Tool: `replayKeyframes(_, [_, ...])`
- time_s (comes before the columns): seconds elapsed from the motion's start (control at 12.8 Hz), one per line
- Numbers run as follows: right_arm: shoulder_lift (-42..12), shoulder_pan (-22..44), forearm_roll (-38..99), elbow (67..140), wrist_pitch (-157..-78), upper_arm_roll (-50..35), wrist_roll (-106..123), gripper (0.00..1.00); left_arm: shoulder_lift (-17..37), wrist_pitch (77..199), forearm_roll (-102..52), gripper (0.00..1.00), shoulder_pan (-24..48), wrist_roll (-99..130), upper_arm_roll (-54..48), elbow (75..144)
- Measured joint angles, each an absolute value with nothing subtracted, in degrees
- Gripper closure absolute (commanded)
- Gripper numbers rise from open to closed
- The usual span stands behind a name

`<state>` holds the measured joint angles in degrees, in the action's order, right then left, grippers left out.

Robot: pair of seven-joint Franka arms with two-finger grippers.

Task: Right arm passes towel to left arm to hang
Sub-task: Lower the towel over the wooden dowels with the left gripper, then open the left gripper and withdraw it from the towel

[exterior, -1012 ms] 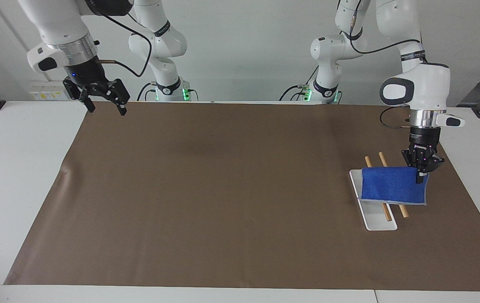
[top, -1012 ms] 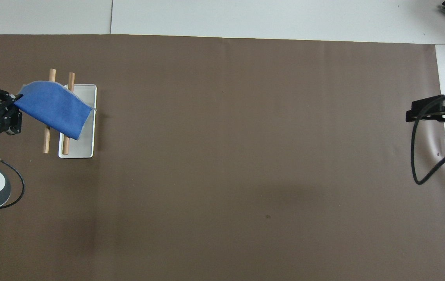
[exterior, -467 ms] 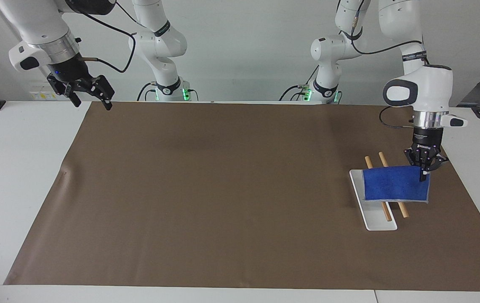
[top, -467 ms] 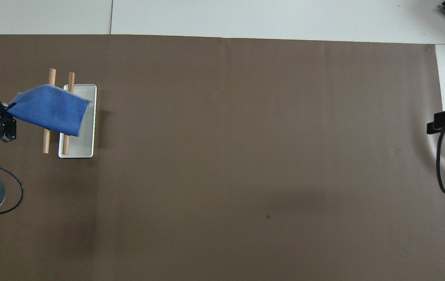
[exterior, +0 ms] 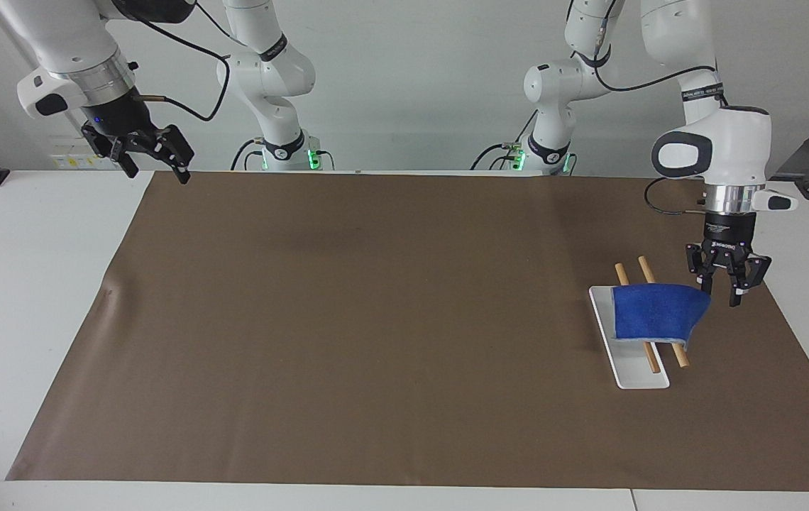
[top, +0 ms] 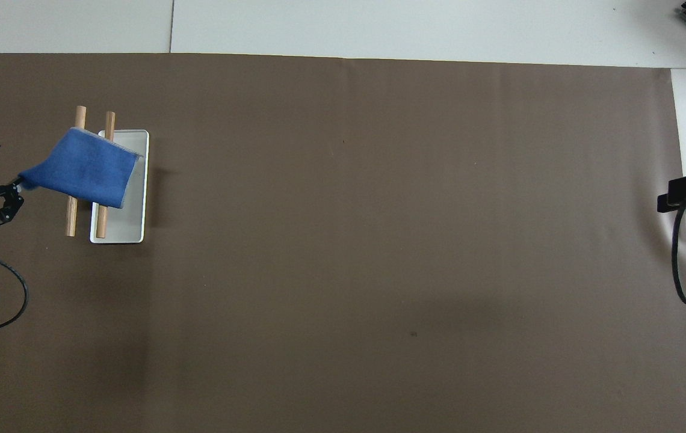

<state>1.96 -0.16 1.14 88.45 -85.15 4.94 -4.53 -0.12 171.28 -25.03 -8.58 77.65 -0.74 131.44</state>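
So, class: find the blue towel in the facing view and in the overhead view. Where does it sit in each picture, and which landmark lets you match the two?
Facing view: the blue towel is at the picture's right, below mid-height, draped over two wooden rods.
Overhead view: the blue towel is at the picture's left, above mid-height, over the same rods.
Shared landmark: the white tray under the rods, at the left arm's end of the table.
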Motion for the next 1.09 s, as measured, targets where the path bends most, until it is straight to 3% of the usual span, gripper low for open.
replayKeyframes(0.62, [2.2,1.4,0.9,88.5,-85.5,4.6,-4.4,0.00,-4.6,163.4,-23.8,0.00,-8.0,76.9,-2.0,127.3])
replayKeyframes(1.09, [2.2,1.7,0.9,88.1,-85.0,4.5,-4.3,0.00,-4.8,159.4,-11.0,0.00,3.5,68.5,-3.2,124.5])
